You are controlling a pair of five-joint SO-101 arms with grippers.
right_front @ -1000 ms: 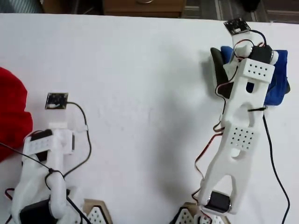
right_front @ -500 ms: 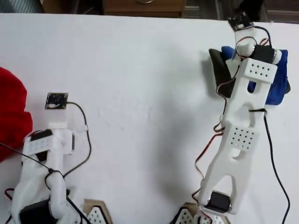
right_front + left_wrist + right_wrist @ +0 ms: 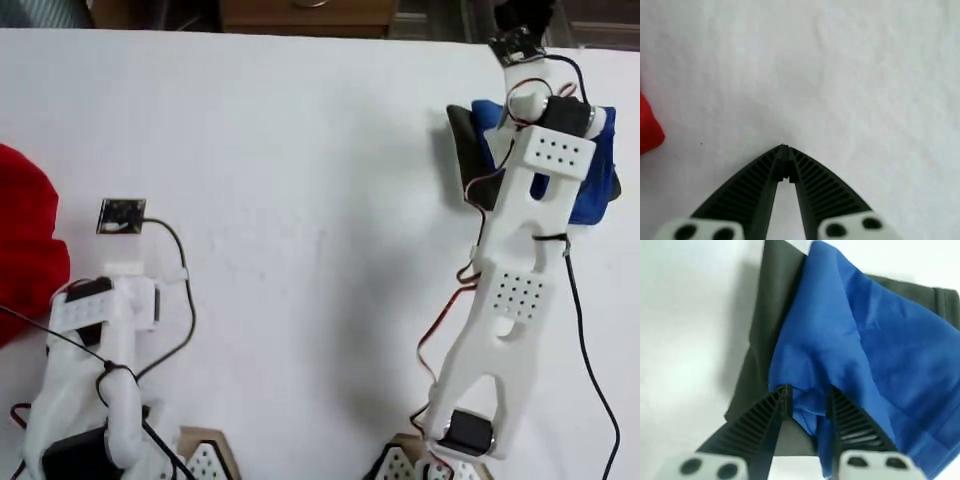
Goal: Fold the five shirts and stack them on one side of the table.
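Note:
A blue shirt (image 3: pixel 880 340) lies bunched on top of a folded dark grey shirt (image 3: pixel 770 315) at the back right of the table, blue shirt (image 3: pixel 595 190) and dark grey shirt (image 3: pixel 462 140) partly hidden under the right arm (image 3: pixel 515 290). My right gripper (image 3: pixel 807 392) is partly open over the blue shirt's near edge. A red shirt (image 3: pixel 20 240) lies heaped at the table's left edge. My left gripper (image 3: pixel 784 150) is shut and holds nothing, just above the bare cloth, with the red shirt (image 3: pixel 647 130) off to one side.
The white tablecloth (image 3: pixel 300 150) covers the whole table. The left arm (image 3: pixel 100 330) sits folded near the front left corner beside the red shirt. Wooden furniture (image 3: pixel 300 15) stands beyond the far edge.
The right arm has stretched a little toward the far edge, and the blue shirt's visible part has shifted slightly with it. The left arm has not moved.

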